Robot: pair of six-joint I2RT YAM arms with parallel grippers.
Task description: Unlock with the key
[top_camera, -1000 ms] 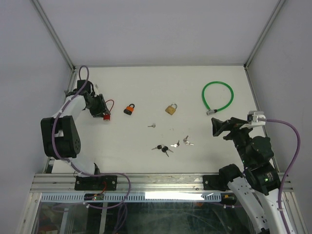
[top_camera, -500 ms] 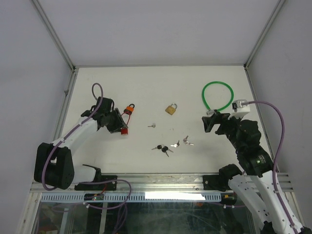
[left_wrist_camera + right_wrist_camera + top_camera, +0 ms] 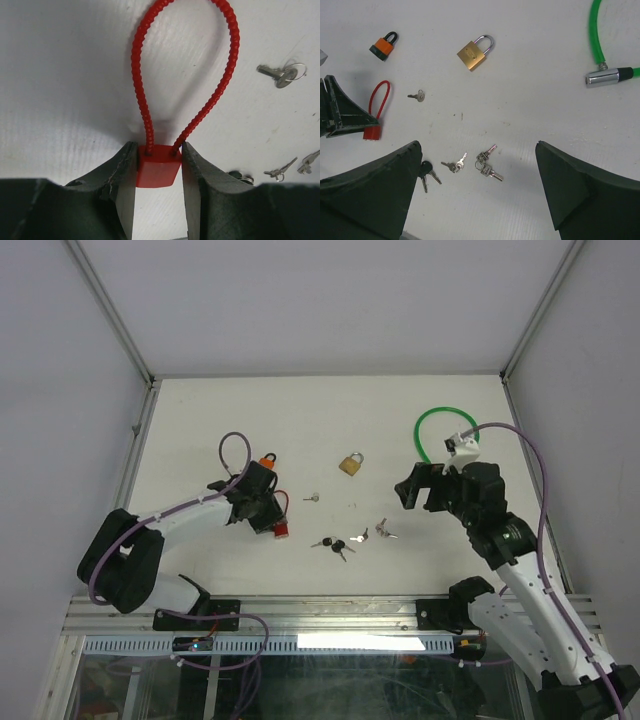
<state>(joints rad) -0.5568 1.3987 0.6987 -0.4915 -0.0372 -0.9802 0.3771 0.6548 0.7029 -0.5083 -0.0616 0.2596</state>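
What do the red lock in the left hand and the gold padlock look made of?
The red lock looks plastic: matte, evenly red body, with a ribbed, probably plastic-coated cable loop. The gold padlock looks brass: brushed yellow body, with a shiny, likely steel shackle.

No lettering, brand name, number or sign is legible anywhere on the white tabletop [image 3: 330,415]. Any stamp on the face of the brass padlock [image 3: 471,58] is too small to make out.
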